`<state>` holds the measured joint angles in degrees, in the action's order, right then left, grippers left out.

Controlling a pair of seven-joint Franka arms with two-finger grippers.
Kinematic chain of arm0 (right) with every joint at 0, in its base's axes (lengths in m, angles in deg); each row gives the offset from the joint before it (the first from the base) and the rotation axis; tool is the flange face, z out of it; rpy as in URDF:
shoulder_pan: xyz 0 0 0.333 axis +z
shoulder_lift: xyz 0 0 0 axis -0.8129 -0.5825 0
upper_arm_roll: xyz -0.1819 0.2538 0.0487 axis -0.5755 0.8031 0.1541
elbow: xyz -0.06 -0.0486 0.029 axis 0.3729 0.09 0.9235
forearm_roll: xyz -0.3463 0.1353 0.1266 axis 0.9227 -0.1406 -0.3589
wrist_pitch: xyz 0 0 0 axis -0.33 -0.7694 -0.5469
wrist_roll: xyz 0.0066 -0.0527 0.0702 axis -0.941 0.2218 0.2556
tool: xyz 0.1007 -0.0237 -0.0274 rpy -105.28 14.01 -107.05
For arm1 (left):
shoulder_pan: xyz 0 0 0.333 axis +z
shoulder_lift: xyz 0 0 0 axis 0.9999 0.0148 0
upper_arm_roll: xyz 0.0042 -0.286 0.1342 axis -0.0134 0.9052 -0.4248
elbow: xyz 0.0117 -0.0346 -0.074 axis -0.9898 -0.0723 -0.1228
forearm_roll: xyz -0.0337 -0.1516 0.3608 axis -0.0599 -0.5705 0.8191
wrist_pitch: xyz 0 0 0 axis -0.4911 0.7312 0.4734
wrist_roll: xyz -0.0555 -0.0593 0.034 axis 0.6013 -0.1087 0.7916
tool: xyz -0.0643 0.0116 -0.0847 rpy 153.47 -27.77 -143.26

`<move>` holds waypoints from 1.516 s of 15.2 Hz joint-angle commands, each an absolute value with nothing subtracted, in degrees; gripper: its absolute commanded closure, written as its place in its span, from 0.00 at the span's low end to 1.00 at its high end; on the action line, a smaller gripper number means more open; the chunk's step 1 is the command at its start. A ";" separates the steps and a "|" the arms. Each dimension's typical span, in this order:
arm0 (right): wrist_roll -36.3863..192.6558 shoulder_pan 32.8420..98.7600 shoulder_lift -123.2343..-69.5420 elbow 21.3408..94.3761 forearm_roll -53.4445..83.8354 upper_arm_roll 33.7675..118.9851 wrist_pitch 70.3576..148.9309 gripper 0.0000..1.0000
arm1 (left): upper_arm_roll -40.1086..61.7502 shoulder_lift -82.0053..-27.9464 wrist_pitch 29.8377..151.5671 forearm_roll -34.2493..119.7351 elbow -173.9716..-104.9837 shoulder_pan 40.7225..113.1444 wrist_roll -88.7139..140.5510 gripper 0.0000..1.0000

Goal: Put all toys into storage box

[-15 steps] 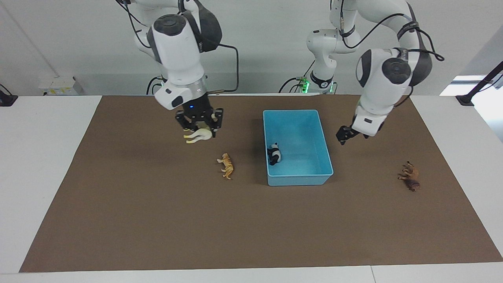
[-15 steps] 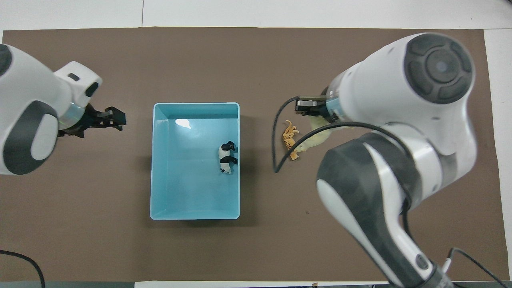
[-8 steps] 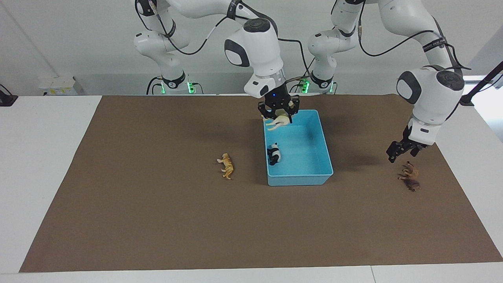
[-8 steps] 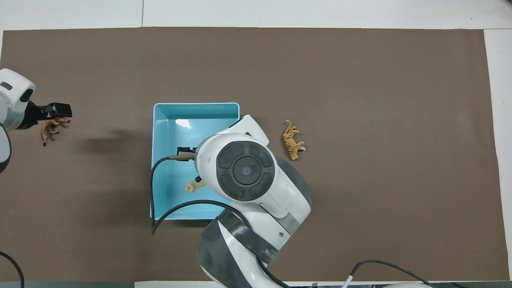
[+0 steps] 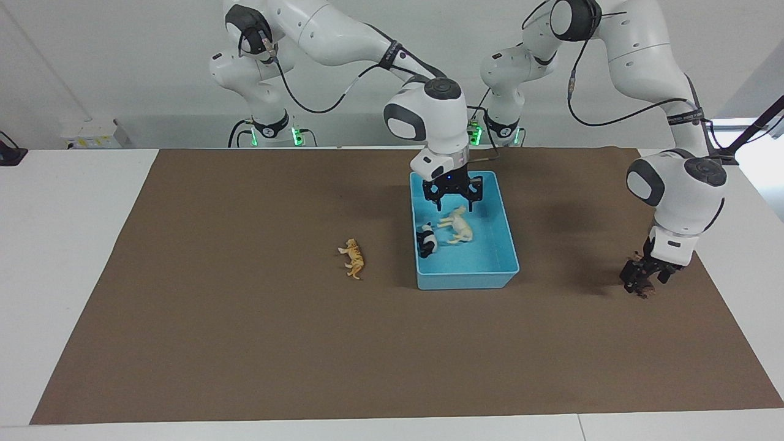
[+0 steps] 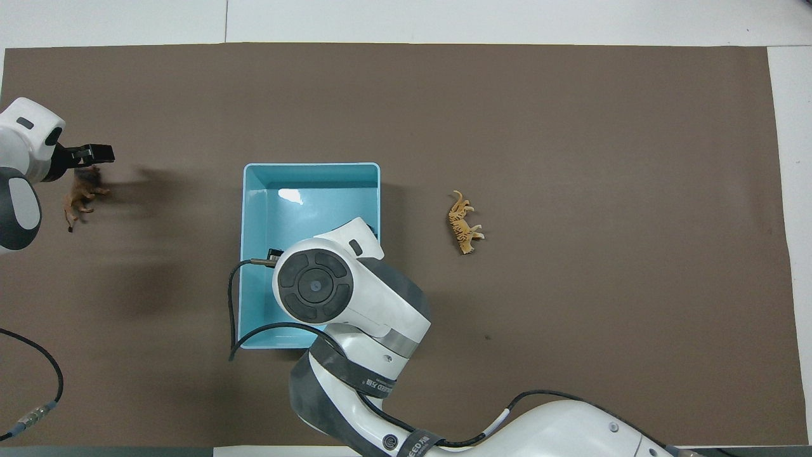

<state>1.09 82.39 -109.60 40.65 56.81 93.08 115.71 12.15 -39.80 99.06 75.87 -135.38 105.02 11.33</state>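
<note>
The light-blue storage box stands mid-table; it also shows in the overhead view. The cream llama and the black-and-white panda lie in it; my right arm hides both in the overhead view. My right gripper is open and empty just over the llama. The orange tiger lies on the mat beside the box, toward the right arm's end. The brown lion lies toward the left arm's end. My left gripper is down at it, partly covering it.
A brown mat covers most of the white table. A black clamp stand is at the table's corner by the left arm's base.
My right gripper carried the llama from the mat over the box, opened and let it fall in beside the panda. My left gripper swung out from beside the box and came down onto the lion.
</note>
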 commanded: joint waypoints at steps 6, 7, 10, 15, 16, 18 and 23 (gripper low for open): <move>20.69 69.96 -107.69 34.49 59.58 92.29 102.07 0.00 | 12.63 -36.82 102.44 79.48 -136.09 107.78 8.45 0.00; 25.61 67.32 -106.46 37.92 59.58 92.38 104.43 0.00 | 12.63 -36.91 102.18 79.48 -136.10 107.61 8.54 0.04; 36.53 61.25 -101.72 53.46 59.58 92.47 116.19 0.00 | 12.63 -37.17 101.30 79.48 -136.45 107.52 8.98 0.68; 47.01 57.55 -100.03 64.49 59.67 92.38 126.24 0.00 | 12.36 -37.09 93.15 79.39 -131.82 105.77 12.66 1.00; 47.72 57.37 -100.47 65.28 59.67 92.38 128.08 0.00 | 12.36 -37.17 88.33 79.39 -128.49 103.93 14.76 1.00; 47.90 57.63 -101.26 66.60 59.67 92.29 130.81 0.00 | 12.54 -37.79 76.22 79.31 -121.81 99.72 22.12 1.00; 47.99 58.59 -102.49 68.27 59.85 92.38 132.84 0.00 | 13.07 -45.86 58.69 72.99 -120.09 85.66 51.28 1.00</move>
<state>47.07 58.89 -102.68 66.45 58.67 92.01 130.86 14.03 -42.14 63.07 75.34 -117.89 90.67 40.51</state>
